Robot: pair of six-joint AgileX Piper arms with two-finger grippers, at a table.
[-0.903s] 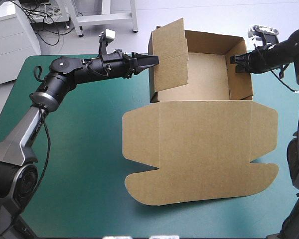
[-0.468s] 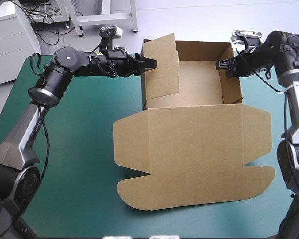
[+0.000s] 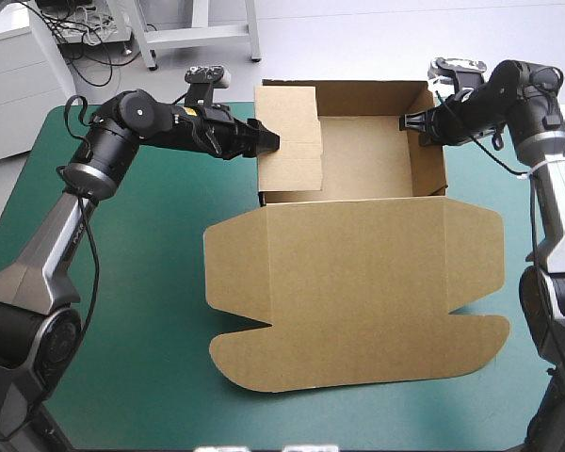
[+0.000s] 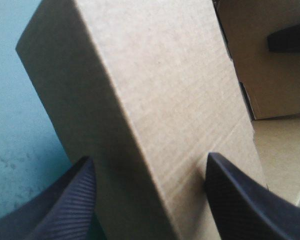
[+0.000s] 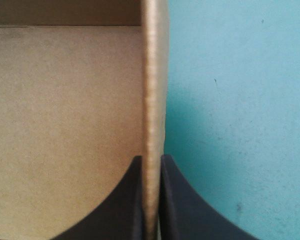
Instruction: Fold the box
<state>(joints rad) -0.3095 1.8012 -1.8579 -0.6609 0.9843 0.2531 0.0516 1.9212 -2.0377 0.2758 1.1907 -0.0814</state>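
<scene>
One brown box [image 3: 358, 282] lies on the teal-green cover [image 3: 141, 282], taking up the centre and upper centre of the high view. Its tray [image 3: 363, 155] stands in the upper centre with its walls raised and its top open. The lid panel [image 3: 358, 301] sticks out above the cover, spreading from the tray's near wall toward the lower centre of the frame. It has a rounded flap at each end and a wider lip along its lower edge.

At the tray's left side, a folded side panel [image 3: 290, 141] leans inward over the tray floor. The left gripper [image 3: 271, 141] reaches in from the upper left of the frame and meets this side of the tray. In its wrist view the left gripper [image 4: 149, 157] has its black fingers [image 4: 65, 205] spread wide, with the folded board between them (one finger on the cover side, the other on the tray side). Whether they press the board cannot be told.

The right gripper [image 3: 407, 122] comes in from the upper right and grips the right wall [image 3: 431, 155]. Seen from the wrist, the right gripper [image 5: 151, 157] is pinched almost together on the wall's edge. One finger is inside the tray and the other is outside, over the cover.
</scene>
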